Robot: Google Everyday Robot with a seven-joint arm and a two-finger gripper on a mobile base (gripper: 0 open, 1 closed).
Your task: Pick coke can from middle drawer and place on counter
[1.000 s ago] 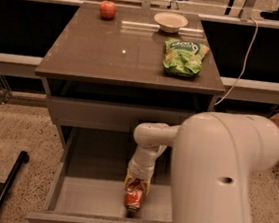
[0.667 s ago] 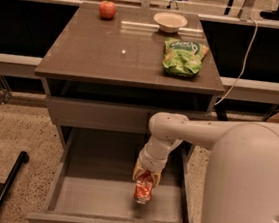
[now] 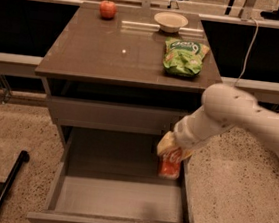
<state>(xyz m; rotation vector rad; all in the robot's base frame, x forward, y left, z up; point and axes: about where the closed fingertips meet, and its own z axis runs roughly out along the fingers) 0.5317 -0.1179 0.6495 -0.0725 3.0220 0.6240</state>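
The coke can is red with white lettering and hangs upright in my gripper, above the right side of the open middle drawer. The gripper is shut on the can's upper part, and the white arm reaches in from the right. The can is off the drawer's grey floor and close to its right wall. The counter is the glossy grey-brown top of the cabinet, above and behind the gripper.
On the counter stand a red apple at the back left, a white bowl at the back, and a green chip bag on the right. A closed drawer front sits above the open one. A black pole lies on the floor at left.
The gripper has lifted the can off the drawer floor and moved it right and up, towards the drawer's right wall. The arm has swung away to the right.
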